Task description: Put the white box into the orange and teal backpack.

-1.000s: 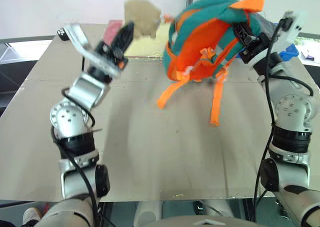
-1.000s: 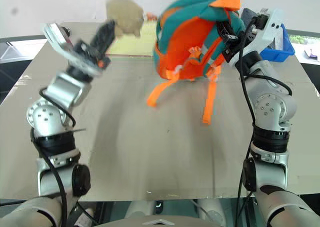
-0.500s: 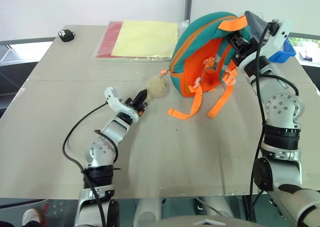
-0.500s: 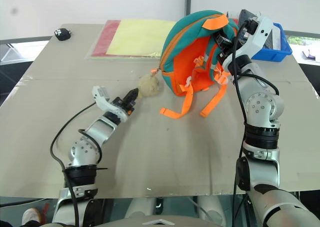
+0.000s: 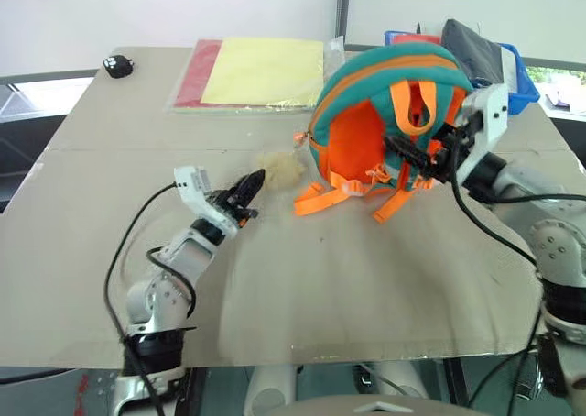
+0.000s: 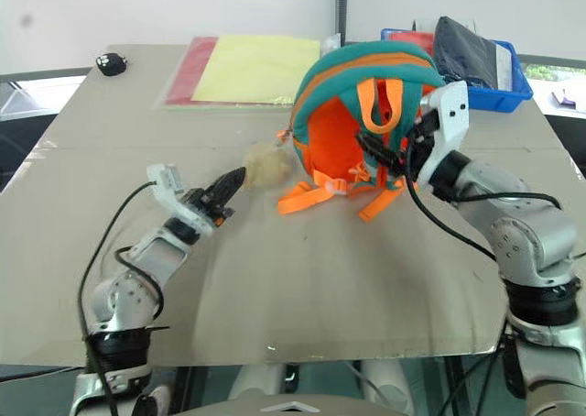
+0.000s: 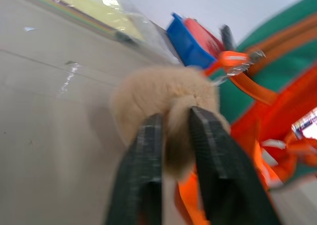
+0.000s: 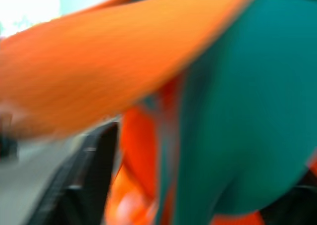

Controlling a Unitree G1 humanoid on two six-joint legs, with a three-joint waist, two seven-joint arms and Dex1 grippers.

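One small rounded orange and teal backpack is stood upright mid-table, seemingly steadied for loading; no white box is seen outside it; its beige plush charm is touched between the left gripper's slightly parted fingers; the right gripper, fingers spread wide, is pressed among the orange straps.

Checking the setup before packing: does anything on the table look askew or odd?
The small orange and teal backpack stands upright, straps splayed across the table. Its beige plush charm sits between the left gripper fingers instead of hanging free.
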